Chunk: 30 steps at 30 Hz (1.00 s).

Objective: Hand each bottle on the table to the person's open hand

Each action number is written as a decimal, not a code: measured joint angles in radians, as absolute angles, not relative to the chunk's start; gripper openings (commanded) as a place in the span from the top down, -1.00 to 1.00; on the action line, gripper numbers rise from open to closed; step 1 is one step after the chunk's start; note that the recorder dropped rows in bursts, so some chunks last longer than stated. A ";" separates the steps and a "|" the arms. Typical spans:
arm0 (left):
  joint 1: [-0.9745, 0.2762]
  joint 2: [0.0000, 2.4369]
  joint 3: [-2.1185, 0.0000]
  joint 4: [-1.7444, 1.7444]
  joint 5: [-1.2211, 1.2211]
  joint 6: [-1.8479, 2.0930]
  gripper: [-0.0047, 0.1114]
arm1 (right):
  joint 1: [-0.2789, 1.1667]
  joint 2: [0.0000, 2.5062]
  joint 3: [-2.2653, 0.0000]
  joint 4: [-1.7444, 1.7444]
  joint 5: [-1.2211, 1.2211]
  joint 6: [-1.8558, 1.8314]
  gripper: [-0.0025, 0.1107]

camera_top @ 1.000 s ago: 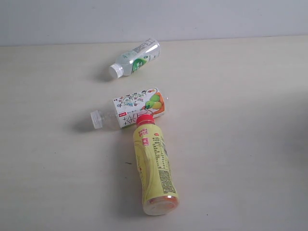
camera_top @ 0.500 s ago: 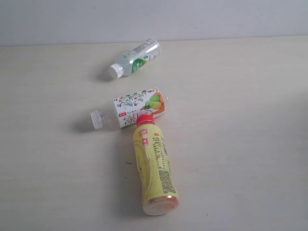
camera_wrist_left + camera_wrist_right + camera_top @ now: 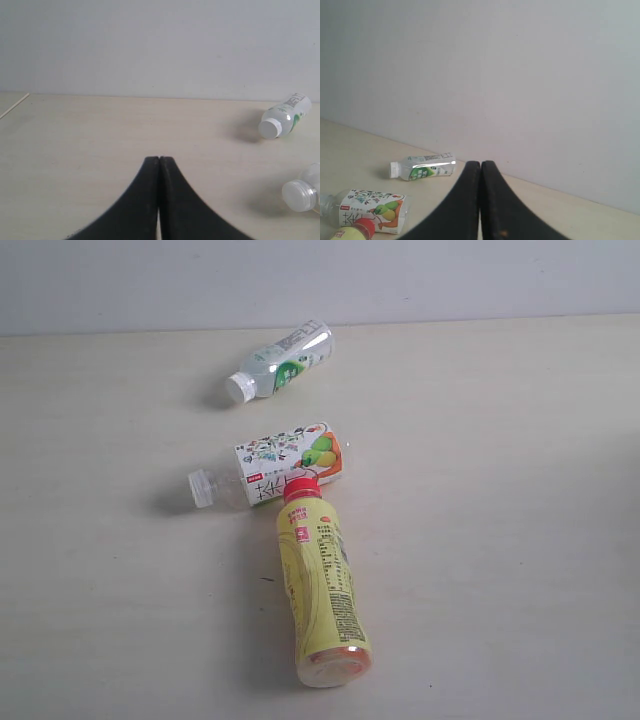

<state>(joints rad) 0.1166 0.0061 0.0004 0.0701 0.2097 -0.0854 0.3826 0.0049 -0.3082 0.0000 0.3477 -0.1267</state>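
Change: nothing has shifted since the earlier exterior pictures; the three bottles lie just where they lay a second ago, and no arm has come into that view.
Meaning for the task: by my judgement no handover is under way. No bottle is lifted, and no person's hand shows in any view to receive one.
Left arm: the left gripper (image 3: 159, 159) is clenched, its two black fingers pressed flat together with nothing between them. It points out over bare table, well apart from the bottles.
Right arm: the right gripper (image 3: 480, 163) is clenched and empty in the same way, facing the pale wall (image 3: 520, 75) with the bottles off to one side.
Surface: the table (image 3: 500, 490) is pale beige with faint grain, and all three bottles rest on it on their sides.
Nearest bottle: the yellow bottle (image 3: 322, 590) is opaque yellow with small print along its side. Its red cap sits right against the side of the next bottle.
Middle bottle: the fruit-label bottle (image 3: 290, 465) is clear, wrapped in a white label with green and orange fruit. Its pale cap points to the left of the exterior view.
Far bottle: the small bottle (image 3: 280, 360) is clear with a green and white label and a white cap. It lies near the table's far edge by the wall, apart from the other two.
Next need: as I judge it, a gripper must first open before it can take any bottle.
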 measured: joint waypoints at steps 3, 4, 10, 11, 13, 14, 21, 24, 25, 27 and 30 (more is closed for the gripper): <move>0.117 0.006 0.000 0.070 0.210 -0.085 0.92 | 0.383 0.005 -0.308 0.000 0.348 -0.127 0.96; 0.117 0.006 0.000 0.070 0.210 -0.085 0.92 | 0.383 0.005 -0.308 0.000 0.348 -0.127 0.96; 0.117 0.006 0.000 0.070 0.210 -0.085 0.92 | 0.383 0.005 -0.308 0.000 0.348 -0.127 0.96; 0.117 0.006 0.000 0.070 0.210 -0.085 0.92 | 0.383 0.005 -0.308 0.000 0.348 -0.127 0.96; 0.117 0.006 0.000 0.070 0.210 -0.085 0.92 | 0.383 0.005 -0.308 0.000 0.348 -0.127 0.96; 0.117 0.006 0.000 0.070 0.210 -0.085 0.92 | 0.383 0.005 -0.308 0.000 0.348 -0.127 0.96; 0.117 0.006 0.000 0.070 0.210 -0.085 0.92 | 0.383 0.005 -0.308 0.000 0.348 -0.127 0.96; 0.117 0.006 0.000 0.070 0.210 -0.085 0.92 | 0.383 0.005 -0.308 0.000 0.348 -0.127 0.96; 0.117 0.006 0.000 0.070 0.210 -0.085 0.92 | 0.383 0.005 -0.308 0.000 0.348 -0.127 0.96; 0.117 0.006 0.000 0.070 0.210 -0.085 0.92 | 0.383 0.005 -0.308 0.000 0.344 -0.127 0.96; 0.117 0.006 0.000 0.070 0.210 -0.085 0.92 | 0.383 0.005 -0.308 0.000 0.334 -0.127 0.96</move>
<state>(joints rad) 0.1166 0.0061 0.0004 0.0701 0.2097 -0.0854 0.3826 0.0049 -0.3082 0.0000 0.3342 -0.1267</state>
